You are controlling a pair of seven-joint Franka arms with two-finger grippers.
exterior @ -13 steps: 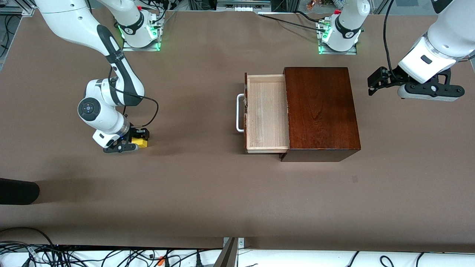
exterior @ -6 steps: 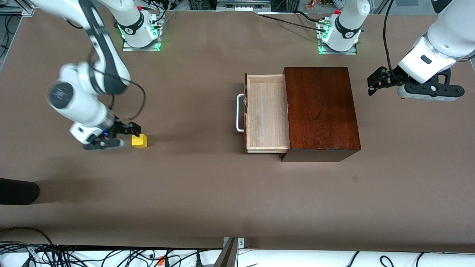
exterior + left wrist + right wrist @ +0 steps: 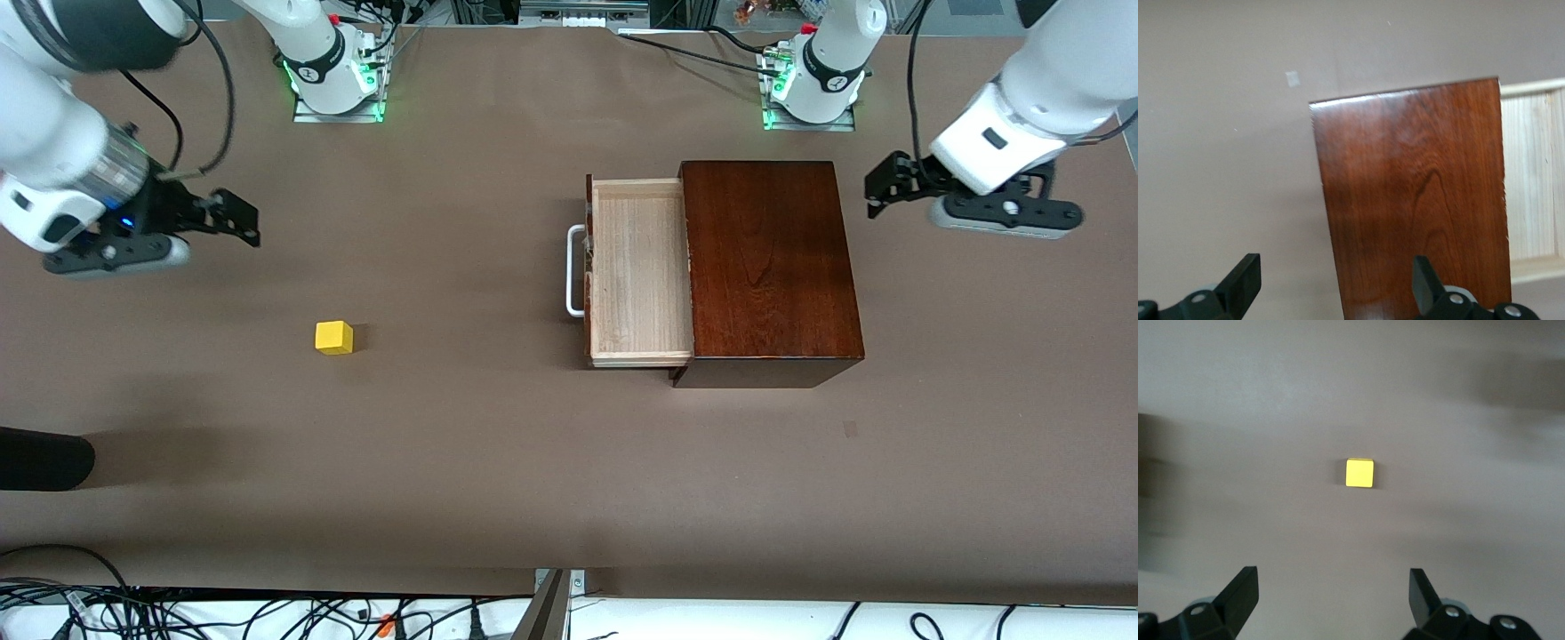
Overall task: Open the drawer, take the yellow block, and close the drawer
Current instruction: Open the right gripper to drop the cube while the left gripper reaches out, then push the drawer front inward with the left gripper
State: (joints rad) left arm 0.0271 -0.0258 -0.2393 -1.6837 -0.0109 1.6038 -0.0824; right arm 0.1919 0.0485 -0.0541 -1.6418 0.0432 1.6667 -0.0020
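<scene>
The yellow block (image 3: 333,338) (image 3: 1359,473) lies alone on the brown table, toward the right arm's end and well apart from the drawer. The drawer (image 3: 640,267) (image 3: 1535,180) stands pulled out of the dark-wood box (image 3: 769,267) (image 3: 1411,200). Its pale tray shows nothing inside, and its white handle (image 3: 575,271) faces the right arm's end. My right gripper (image 3: 238,217) (image 3: 1333,597) hangs open high above the block. My left gripper (image 3: 882,187) (image 3: 1336,287) is open and empty, over the box's edge at the left arm's end.
A black object (image 3: 44,458) juts in at the table's edge at the right arm's end, nearer the front camera than the block. Cables (image 3: 267,618) run below the table's front edge. The arm bases (image 3: 333,80) (image 3: 813,84) stand along the back.
My right gripper opened, left the yellow block on the table, then rose almost straight up. The left gripper shifted slightly toward the box.
</scene>
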